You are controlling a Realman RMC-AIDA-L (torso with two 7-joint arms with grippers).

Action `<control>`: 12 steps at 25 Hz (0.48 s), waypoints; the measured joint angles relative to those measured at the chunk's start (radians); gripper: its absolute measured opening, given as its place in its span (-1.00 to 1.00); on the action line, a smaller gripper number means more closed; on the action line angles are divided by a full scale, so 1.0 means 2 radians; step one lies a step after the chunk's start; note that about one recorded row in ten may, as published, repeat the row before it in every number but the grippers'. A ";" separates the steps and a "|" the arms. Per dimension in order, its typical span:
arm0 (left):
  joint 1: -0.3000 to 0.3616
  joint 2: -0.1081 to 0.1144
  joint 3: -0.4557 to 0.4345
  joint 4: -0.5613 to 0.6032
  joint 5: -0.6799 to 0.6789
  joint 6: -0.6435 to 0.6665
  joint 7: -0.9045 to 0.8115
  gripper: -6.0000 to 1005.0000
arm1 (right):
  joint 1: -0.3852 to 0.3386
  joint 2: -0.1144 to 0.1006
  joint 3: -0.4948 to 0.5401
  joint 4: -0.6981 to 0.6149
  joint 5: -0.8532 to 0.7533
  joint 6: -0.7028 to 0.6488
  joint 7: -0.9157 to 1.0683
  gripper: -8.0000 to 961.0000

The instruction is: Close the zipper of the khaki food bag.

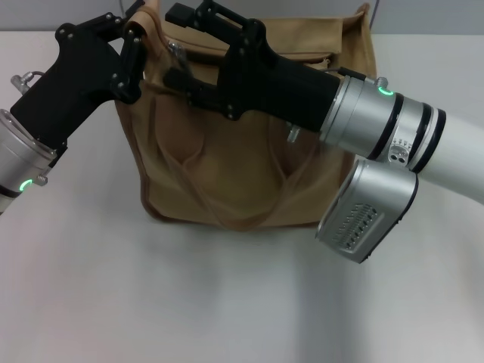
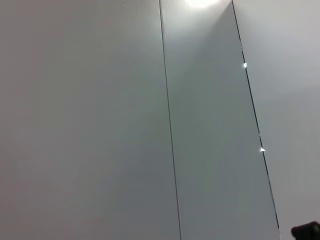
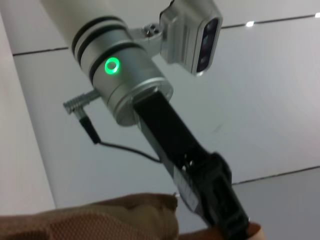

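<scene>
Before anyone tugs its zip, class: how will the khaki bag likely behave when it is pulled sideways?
Probably floppy: the khaki food bag is soft canvas, with creased sides and handles drooping down its front. It may well slide or lean rather than resist. That would fit the left gripper being at its top corner while the right gripper works at the top.
</scene>
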 joint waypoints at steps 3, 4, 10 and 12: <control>0.001 0.000 0.000 -0.001 0.000 0.003 0.000 -0.79 | 0.000 0.000 0.003 0.001 0.000 0.003 0.001 0.67; 0.001 0.000 0.000 -0.002 0.000 0.003 0.000 -0.79 | -0.001 0.000 0.004 0.002 0.000 0.004 0.002 0.67; 0.001 0.000 0.000 -0.001 0.000 0.004 0.000 -0.79 | -0.002 0.000 0.004 0.006 0.026 0.012 0.010 0.67; 0.001 0.000 0.000 -0.001 0.000 0.004 0.000 -0.79 | -0.003 0.000 0.005 0.008 0.028 0.009 0.030 0.67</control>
